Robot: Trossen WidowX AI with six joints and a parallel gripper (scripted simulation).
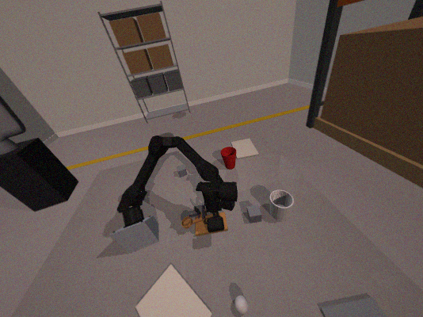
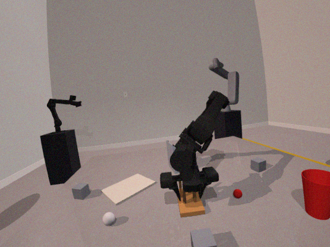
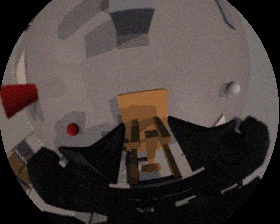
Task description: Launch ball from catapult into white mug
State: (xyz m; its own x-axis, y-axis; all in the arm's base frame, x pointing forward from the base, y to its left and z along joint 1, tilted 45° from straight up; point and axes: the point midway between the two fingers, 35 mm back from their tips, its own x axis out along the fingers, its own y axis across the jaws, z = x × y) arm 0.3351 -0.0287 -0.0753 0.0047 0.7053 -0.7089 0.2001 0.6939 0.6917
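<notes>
Gripper (image 1: 207,215) (image 2: 191,196) (image 3: 146,122): fingers apart, one each side of the catapult's uprights; nothing clamped; pointing down, low over the catapult.
Arm (image 1: 164,141) (image 2: 204,121): black, bent at the elbow, reaching down to the catapult.
Catapult (image 1: 202,227) (image 2: 193,210) (image 3: 144,102): orange base w/ darker uprights, on the counter (image 1: 277,255) (image 2: 148,230) (image 3: 190,65); uprights partly hidden by the gripper.
Catapult cup (image 1: 187,222): orange ring, out past the base on the arm-base side; contents too small to tell.
White ball (image 1: 241,304) (image 2: 109,218) (image 3: 233,88): on the counter, well apart from the catapult.
Red ball (image 2: 237,193) (image 3: 72,129): also on the counter, off the catapult's other side; can't tell which ball is the task's.
White mug (image 1: 277,211): upright, beyond the near grey block, top view only.
Near grey block (image 1: 253,213) (image 2: 202,238) (image 3: 132,22): btwn catapult & mug.
Red cup (image 1: 229,158) (image 2: 318,196) (image 3: 19,99): upright, near the small pale board (image 1: 245,148).
Lg pale board (image 1: 172,292) (image 2: 128,188): flat, approx. same side as white ball.
</notes>
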